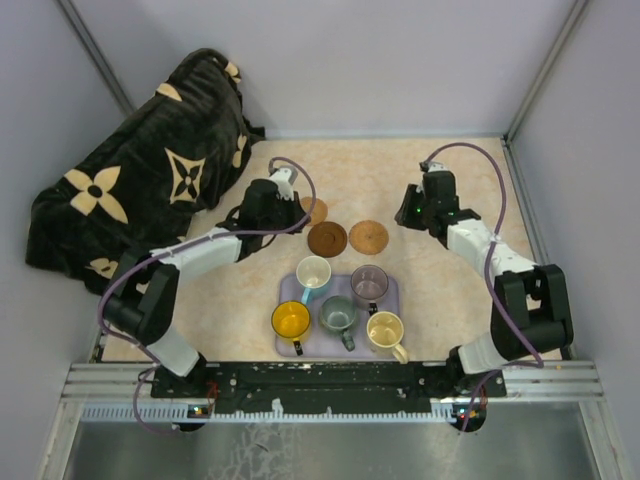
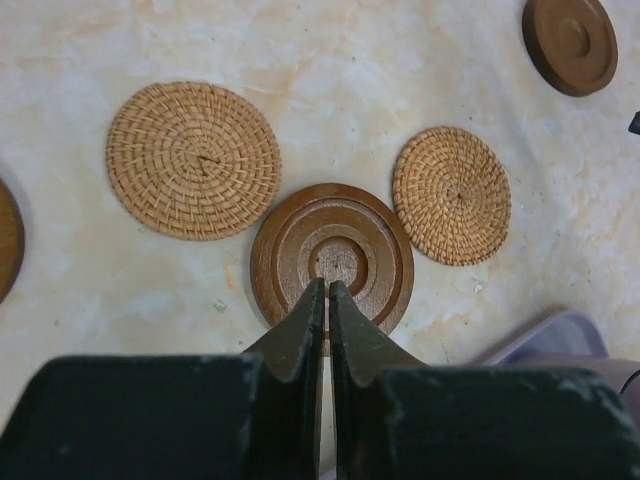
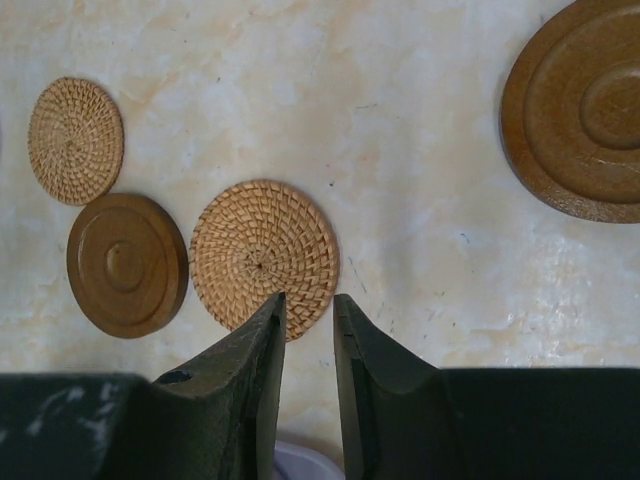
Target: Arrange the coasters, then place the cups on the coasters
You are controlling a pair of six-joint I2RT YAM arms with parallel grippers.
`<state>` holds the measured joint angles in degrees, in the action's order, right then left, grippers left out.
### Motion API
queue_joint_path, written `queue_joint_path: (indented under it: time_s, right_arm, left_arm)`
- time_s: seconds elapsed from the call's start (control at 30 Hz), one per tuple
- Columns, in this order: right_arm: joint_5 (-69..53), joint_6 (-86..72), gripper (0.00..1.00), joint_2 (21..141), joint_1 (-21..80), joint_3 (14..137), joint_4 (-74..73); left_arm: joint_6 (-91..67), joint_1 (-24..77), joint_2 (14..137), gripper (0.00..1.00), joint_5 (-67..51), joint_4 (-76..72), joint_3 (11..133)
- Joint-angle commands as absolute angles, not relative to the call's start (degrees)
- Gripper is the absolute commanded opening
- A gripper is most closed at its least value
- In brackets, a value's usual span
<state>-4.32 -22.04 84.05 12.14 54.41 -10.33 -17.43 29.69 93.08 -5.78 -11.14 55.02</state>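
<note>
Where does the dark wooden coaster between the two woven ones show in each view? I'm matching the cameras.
Top external: dark wooden coaster, near picture centre.
Left wrist: centre, largest disc there.
Right wrist: lower left.
Shared landmark: the woven coaster just to its right in every view.

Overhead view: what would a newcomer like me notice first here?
Probably the big black blanket with cream flowers, bunched in the far left corner. Next, five colourful mugs crowded on a lavender tray at the near edge, with round brown coasters lying just beyond it.
</note>
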Motion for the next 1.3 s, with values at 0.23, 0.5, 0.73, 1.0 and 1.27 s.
queue_joint_path:
  time_s: [0.23,0.5,0.73,1.0,1.27]
  right_arm:
    - [-8.1,-21.31,0.24,88.94,17.1,56.24,-7.43]
    - [-5.34,-19.58,0.06,93.99,21.88,60.08,-8.74]
    - [-5.57,-19.77,0.04,97.63,22.32,62.04,-8.95]
    - [-6.52,-20.13,0.04,100.66,22.36,63.18,-8.66]
    - [-8.07,-20.78,0.04,102.63,22.41,63.31,-7.4]
  left_arm:
    - [-14.83,30.45,102.1,0.08,-17.64,-9.89,61.72]
    - [-13.62,32.43,107.17,0.06,-20.3,-6.38,66.61]
    - [-13.09,33.12,109.41,0.04,-21.32,-4.34,67.67]
    - [-13.53,33.57,112.36,0.04,-21.58,-1.27,69.85]
    - [-13.94,33.75,115.18,0.04,-22.32,-0.76,71.14]
